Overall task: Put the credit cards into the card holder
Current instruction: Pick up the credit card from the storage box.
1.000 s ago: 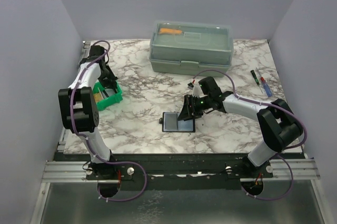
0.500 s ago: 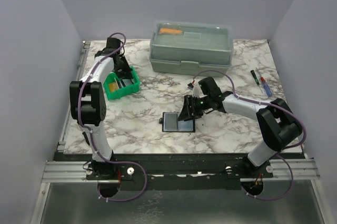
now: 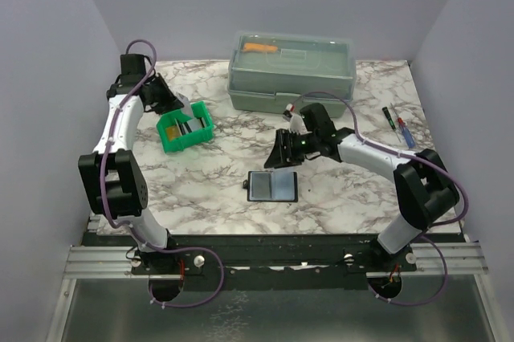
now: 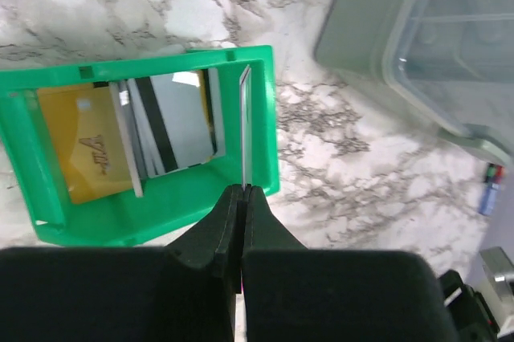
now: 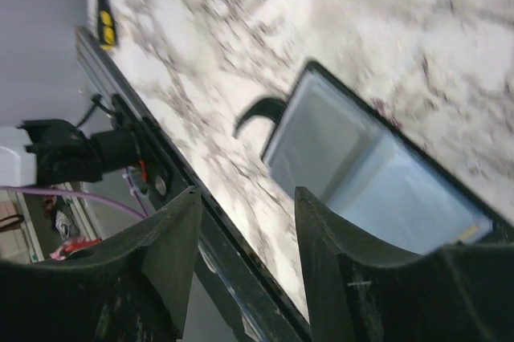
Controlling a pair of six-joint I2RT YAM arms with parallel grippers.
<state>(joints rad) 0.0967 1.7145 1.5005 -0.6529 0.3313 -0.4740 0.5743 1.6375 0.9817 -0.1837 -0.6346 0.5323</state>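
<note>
Left gripper (image 4: 243,191) clamped on one thin pale credit card (image 4: 245,125), edge-on over small green plastic bin (image 4: 161,213); more cards (image 4: 173,121) inside. Right gripper (image 5: 245,221) apart above open flat black card holder (image 3: 273,186), 4 o'clock of bin. Judged: nothing loaded yet.

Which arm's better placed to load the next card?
Left: left fingers are shut on a credit card above the green bin; right fingers are open, empty, near the open card holder.

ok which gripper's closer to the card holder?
Right. The right gripper hovers open just beyond the open card holder; the left gripper is far off at the green bin, shut on a credit card.
</note>
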